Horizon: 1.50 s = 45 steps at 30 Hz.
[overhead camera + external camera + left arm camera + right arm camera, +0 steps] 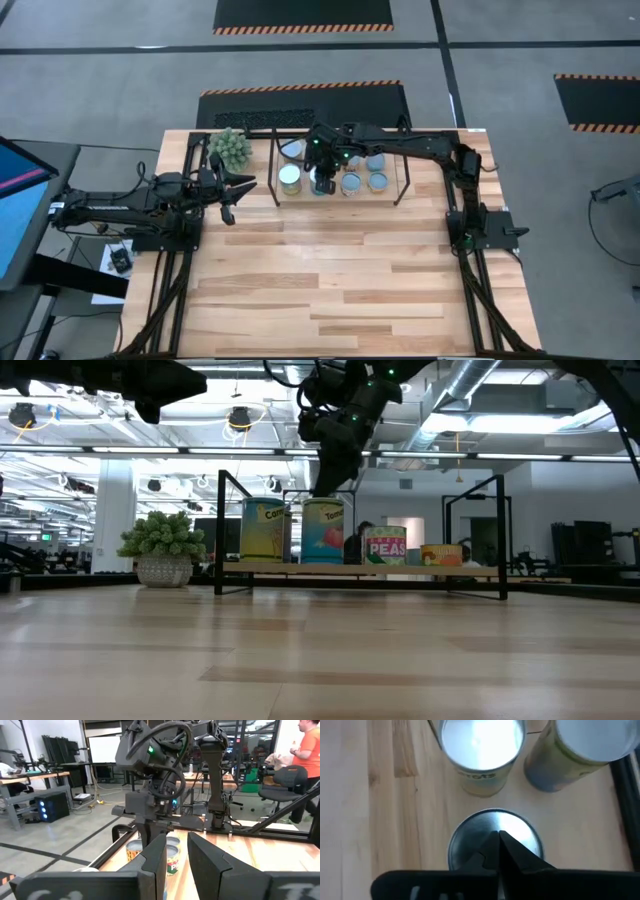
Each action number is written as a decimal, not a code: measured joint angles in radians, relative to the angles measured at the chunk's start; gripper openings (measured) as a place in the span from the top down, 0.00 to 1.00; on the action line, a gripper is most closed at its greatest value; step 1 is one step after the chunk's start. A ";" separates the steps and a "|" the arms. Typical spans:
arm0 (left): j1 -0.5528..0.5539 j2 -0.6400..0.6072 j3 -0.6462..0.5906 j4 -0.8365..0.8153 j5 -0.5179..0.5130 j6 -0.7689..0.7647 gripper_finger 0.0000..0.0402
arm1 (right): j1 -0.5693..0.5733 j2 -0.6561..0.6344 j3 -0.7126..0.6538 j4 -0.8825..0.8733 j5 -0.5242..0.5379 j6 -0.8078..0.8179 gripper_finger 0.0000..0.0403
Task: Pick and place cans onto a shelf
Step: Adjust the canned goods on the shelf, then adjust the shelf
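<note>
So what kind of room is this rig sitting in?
Probably a robotics lab or workshop: hazard-striped floor mats, exposed ceiling ducts, and workbenches with office chairs beyond the table.

Cans [350, 182] crowd shelf [402, 188]; foreground apparently open.

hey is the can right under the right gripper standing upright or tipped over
Upright. The can shows its round top straight on in the right wrist view, directly below the right gripper; the low view shows it standing on the shelf.
</note>
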 joint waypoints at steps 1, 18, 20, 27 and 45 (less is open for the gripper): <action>0.000 0.000 0.000 0.000 0.000 0.000 0.83 | 0.000 0.000 0.003 0.000 0.007 -0.001 0.95; 0.000 0.000 0.000 -0.001 0.000 0.004 0.83 | 0.020 0.001 0.302 -0.371 0.013 0.150 0.94; 0.000 0.000 0.000 -0.001 0.000 0.000 0.83 | 0.033 0.001 0.344 -0.518 0.013 0.159 0.93; 0.000 0.000 0.000 -0.001 0.007 -0.043 0.83 | 0.083 -0.056 0.300 -0.682 -0.005 0.190 0.91; 0.000 -0.016 -0.001 -0.066 0.087 -0.090 0.83 | 0.243 -0.938 -1.031 0.819 -0.142 0.409 0.92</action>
